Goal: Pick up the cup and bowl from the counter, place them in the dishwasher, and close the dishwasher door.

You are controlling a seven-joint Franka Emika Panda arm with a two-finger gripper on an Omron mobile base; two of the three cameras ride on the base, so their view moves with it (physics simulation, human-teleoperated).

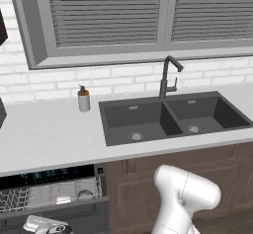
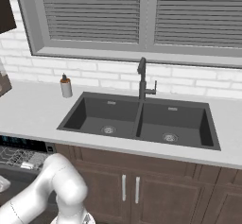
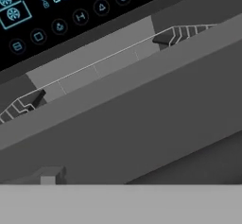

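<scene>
The dishwasher sits under the counter at the lower left, its black control strip lit. In its pale wire rack lie a small whitish thing that looks like the cup and a round grey one that looks like the bowl. The dark grey dishwasher door stands partly raised, with a gap left at the top. My gripper is low in front of the door and close to its outer face. Its fingers are hidden, and nothing shows in them.
A dark double sink with a black faucet is set in the counter, and a soap dispenser stands to its left. Brown wooden cabinets run under the sink. My white arm bends down in front of them.
</scene>
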